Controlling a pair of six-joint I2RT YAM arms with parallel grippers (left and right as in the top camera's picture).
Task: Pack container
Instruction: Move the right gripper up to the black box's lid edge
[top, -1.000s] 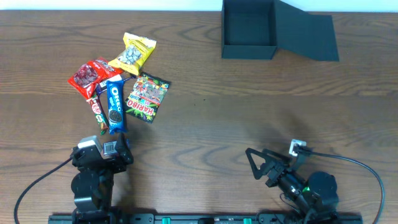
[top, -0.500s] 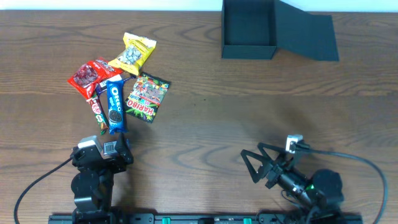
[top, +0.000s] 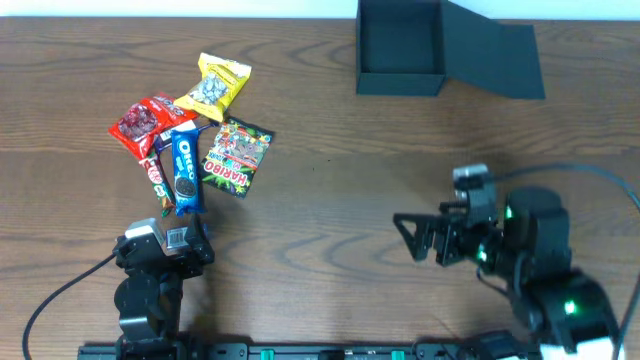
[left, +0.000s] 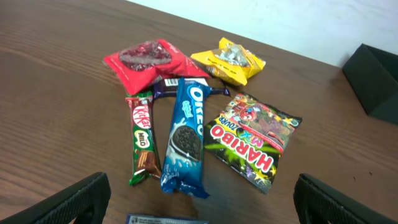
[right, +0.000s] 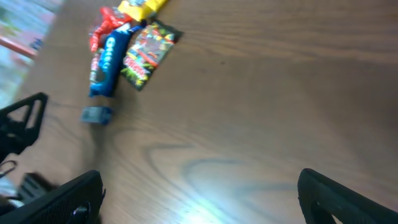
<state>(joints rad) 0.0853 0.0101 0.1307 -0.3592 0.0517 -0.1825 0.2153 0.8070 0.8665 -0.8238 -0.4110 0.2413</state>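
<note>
Dark blue-black container (top: 400, 55) sits at the far edge of the bench (top: 330, 200), lid (top: 495, 60) flipped open and sloping away on its right side, and all I can see inside is its own dark floor. The snacks are in a loose pile well off to the container's left and closer to the robot: yellow packet (top: 215, 85) nearest the container's row, red packet (top: 148, 122) next to it, then an Oreo pack (top: 184, 168) with a KitKat bar (top: 155, 175) touching its far-from-container side and a Haribo bag (top: 237, 157) on the container side. Left gripper (left: 199, 190) hangs just past the snacks from the container, jaws spread wide, gripping nothing. Right gripper (top: 405, 238) is straight out from the container toward the robot, well apart from it, jaws also wide and holding nothing.
</note>
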